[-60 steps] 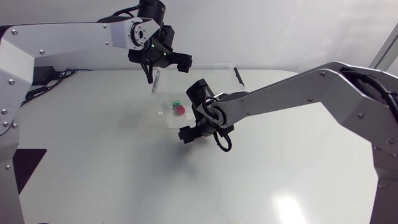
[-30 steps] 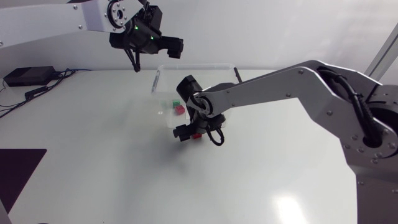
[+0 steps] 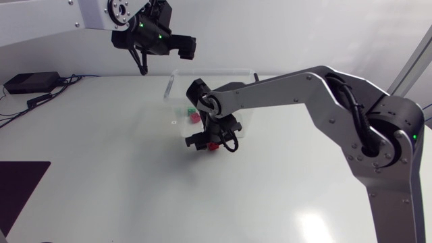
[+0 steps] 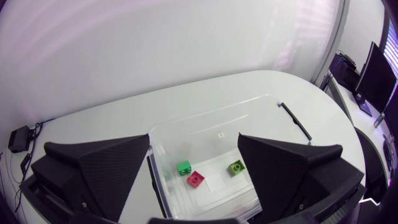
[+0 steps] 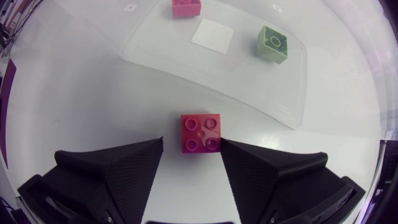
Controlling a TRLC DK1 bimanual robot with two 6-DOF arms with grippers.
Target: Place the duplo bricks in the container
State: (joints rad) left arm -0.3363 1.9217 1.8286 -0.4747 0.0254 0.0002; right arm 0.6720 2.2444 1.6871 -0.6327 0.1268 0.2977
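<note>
**Q:** Where does the head view sit?
**A:** Fixed high above the table [image 3: 121,182], facing down. It is distant and covers both arms.

**Q:** The left wrist view?
**A:** Raised over the far side, looking down past the left gripper [image 4: 194,140] into the container [image 4: 211,112].

**Q:** The right wrist view?
**A:** Low and close to the tabletop, facing the far side past a red brick [image 5: 199,132] toward the container's near wall.

**Q:** Shared coverage?
**A:** All three views show the container.
</note>
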